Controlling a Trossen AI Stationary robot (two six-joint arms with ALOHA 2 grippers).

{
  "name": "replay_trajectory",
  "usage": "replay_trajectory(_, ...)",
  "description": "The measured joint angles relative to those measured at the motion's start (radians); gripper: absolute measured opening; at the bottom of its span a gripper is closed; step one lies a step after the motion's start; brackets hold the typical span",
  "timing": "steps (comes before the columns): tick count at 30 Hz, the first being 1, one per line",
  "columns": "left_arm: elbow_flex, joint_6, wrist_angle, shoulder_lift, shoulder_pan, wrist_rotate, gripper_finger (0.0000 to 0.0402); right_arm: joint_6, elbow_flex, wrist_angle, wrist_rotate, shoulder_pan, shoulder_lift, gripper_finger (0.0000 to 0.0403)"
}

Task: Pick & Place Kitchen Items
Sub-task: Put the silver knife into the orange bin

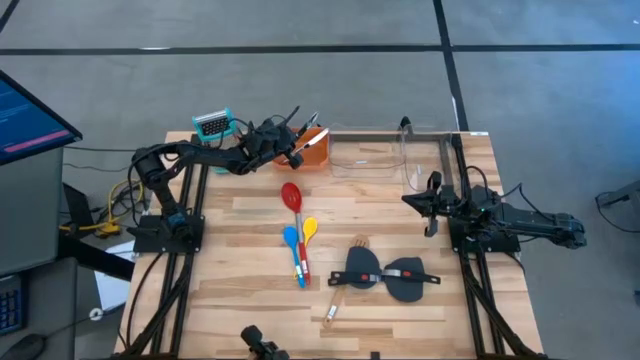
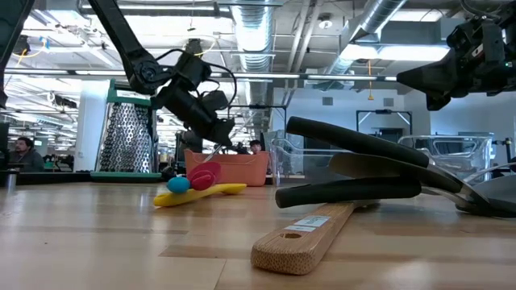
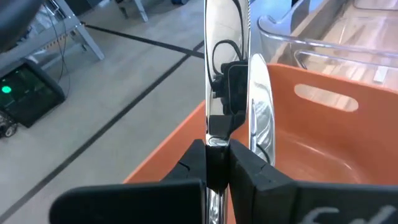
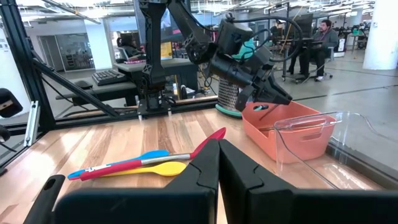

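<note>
My left gripper (image 1: 292, 148) reaches to the near left corner of the orange tray (image 1: 317, 147) at the table's far side and is shut on a silver table knife. The knife's shiny blade runs forward past the fingers, over the tray (image 3: 323, 143). A red spoon (image 1: 291, 195), a blue spoon (image 1: 292, 240) and a yellow spoon (image 1: 309, 228) lie mid-table. Two black spatulas (image 1: 364, 274) (image 1: 405, 279) and a wooden spatula (image 1: 343, 292) lie nearer the front. My right gripper (image 1: 430, 205) waits shut at the right, holding nothing. My left gripper pinches the knife between its two fingers. The knife runs along the fingers' line, not across it. The gripper slants down toward the tray from the table's left. The knife hangs clear of the table, above the tray's near wall.
Clear plastic bins (image 1: 385, 158) stand to the right of the orange tray along the far edge. A metal grater with a teal frame (image 1: 213, 124) stands at the far left corner. Bare wood lies between the spoons and the left edge.
</note>
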Motion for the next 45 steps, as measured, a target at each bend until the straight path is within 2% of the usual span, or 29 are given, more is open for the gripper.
replay_trajectory(6, 0.000, -0.013, 0.003, 0.000, 0.010, 0.003, 0.0008, 0.000, 0.000, 0.000, 0.000, 0.000, 0.000, 0.0000)
replay_trajectory(14, 0.000, -0.144, -0.025, 0.000, 0.055, 0.126, 0.0008, 0.000, 0.000, 0.000, 0.000, 0.000, 0.000, 0.0000)
replay_trajectory(37, 0.000, -0.140, -0.097, -0.001, 0.067, 0.129, 0.0008, 0.000, 0.000, 0.000, 0.000, 0.000, 0.000, 0.0000)
replay_trajectory(45, 0.000, -0.140, -0.097, -0.002, 0.067, 0.128, 0.0042, 0.000, 0.000, 0.000, 0.000, 0.000, 0.000, 0.0000)
